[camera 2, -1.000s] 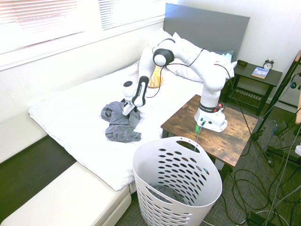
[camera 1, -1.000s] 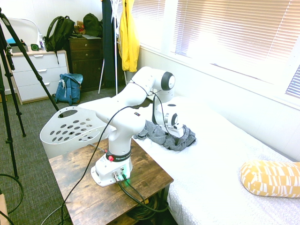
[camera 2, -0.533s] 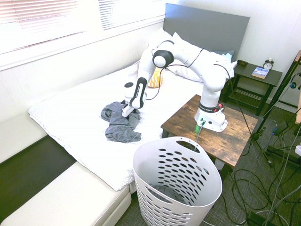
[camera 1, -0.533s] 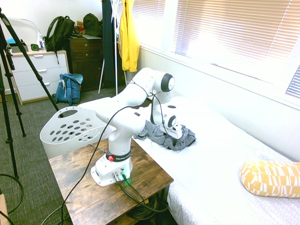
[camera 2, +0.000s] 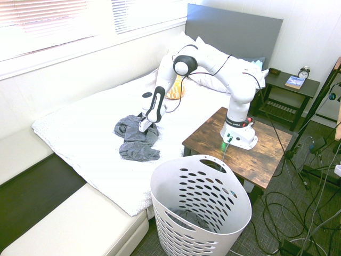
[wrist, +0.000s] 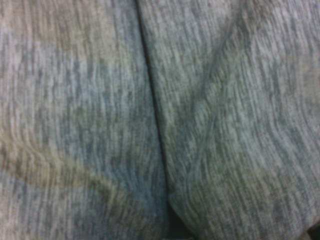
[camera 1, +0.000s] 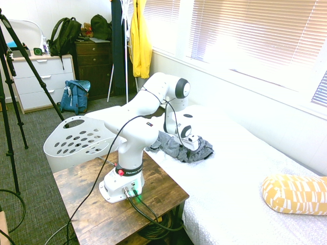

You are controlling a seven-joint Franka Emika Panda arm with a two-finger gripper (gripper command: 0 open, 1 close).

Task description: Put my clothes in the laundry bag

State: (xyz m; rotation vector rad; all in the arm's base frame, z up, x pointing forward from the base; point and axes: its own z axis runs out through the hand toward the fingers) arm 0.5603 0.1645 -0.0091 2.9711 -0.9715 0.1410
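Seen from the second exterior view, the white robot arm [camera 2: 226, 66] stands on a brown wood table [camera 2: 213, 133] on the right and bends over to the big bed [camera 2: 96, 122]. Its gripper [camera 2: 144, 126] points down at the far part of the gray clothes [camera 2: 139, 152]. I can't tell if the gripper is open or shut, or if it has hold of the cloth.

The clothes lie in a bumpy heap on the white bed cover. In the wrist view, the gray cloth fills almost all we can see, with thin stripes and a dark fold.

The big white laundry basket [camera 2: 242, 208] stands up on the floor, near us, just beside the bed and the wood table. It has lots of oval holes, and some gray cloth [camera 2: 189, 217] is down inside it.

At the far end of the bed is a gray headboard [camera 2: 234, 32]. Far to the right, a clock [camera 2: 303, 73] and a book [camera 2: 294, 82] sit on a dark little table [camera 2: 285, 94].

In the first exterior view, a blue backpack [camera 1: 75, 97] is on the floor, far to the left. A yellow and white pillow [camera 1: 296, 195] lies on the right.
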